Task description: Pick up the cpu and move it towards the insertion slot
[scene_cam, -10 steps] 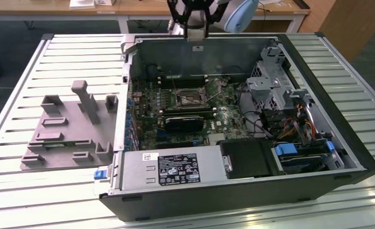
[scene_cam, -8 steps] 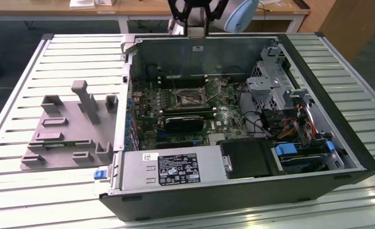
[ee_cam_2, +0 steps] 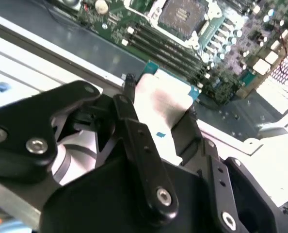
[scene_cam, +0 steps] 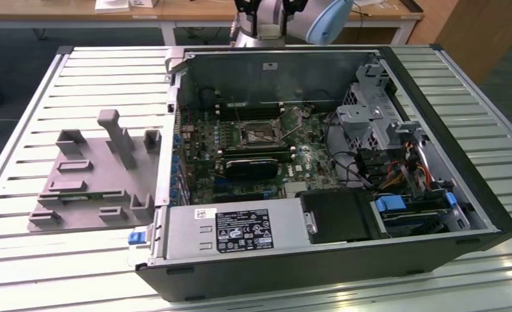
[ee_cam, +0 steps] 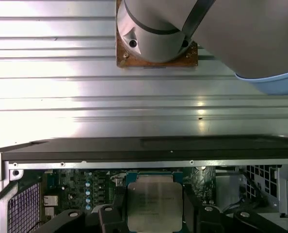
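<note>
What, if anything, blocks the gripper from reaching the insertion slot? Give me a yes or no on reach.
Probably yes. The gripper holds the cpu between its fingers. The case is open, and nothing visible lies over the insertion slot.

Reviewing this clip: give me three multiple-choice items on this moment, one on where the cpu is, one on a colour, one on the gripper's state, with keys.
1. Where is the cpu?
A. between the gripper's fingers
B. lying on the grey fixture plate
C. seated in the insertion slot

2. What colour is the motherboard around the insertion slot?
A. red
B. green
C. white

3. What state is the gripper in?
A. open wide over bare table
B. shut with nothing in it
C. shut on the cpu

Key: 1 A, both wrist views show the chip held between the black fingers. 2 B, the exterior view shows a green board in the open case. 3 C, the fingers press the chip's two edges in the second wrist view.
</note>
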`<act>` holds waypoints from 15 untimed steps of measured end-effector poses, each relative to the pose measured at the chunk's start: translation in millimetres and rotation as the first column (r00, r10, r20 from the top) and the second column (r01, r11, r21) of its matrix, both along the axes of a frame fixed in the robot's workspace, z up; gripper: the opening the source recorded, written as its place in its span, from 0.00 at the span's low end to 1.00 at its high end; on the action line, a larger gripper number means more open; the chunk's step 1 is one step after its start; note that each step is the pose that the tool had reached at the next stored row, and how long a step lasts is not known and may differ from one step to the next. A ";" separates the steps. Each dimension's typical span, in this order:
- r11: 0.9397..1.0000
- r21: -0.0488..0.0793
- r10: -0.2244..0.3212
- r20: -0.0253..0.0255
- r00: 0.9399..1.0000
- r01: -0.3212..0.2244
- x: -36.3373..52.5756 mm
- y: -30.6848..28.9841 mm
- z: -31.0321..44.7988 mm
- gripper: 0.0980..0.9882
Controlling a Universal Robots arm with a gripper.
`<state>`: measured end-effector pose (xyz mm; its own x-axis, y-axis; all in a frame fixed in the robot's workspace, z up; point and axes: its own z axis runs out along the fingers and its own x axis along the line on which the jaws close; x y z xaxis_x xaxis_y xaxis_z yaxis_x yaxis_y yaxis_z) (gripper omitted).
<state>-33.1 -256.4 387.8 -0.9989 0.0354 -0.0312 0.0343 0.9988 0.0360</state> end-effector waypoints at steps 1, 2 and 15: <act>1.000 0.000 0.000 0.000 1.000 0.000 0.0 0.0 0.0 0.50; 1.000 0.000 0.000 0.000 1.000 0.000 0.0 0.0 0.0 0.50; 1.000 0.000 0.000 0.000 1.000 0.000 0.0 -14.7 0.0 0.50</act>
<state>-33.2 -271.0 387.8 -0.9989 0.0355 -0.0312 0.0344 0.9988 0.0361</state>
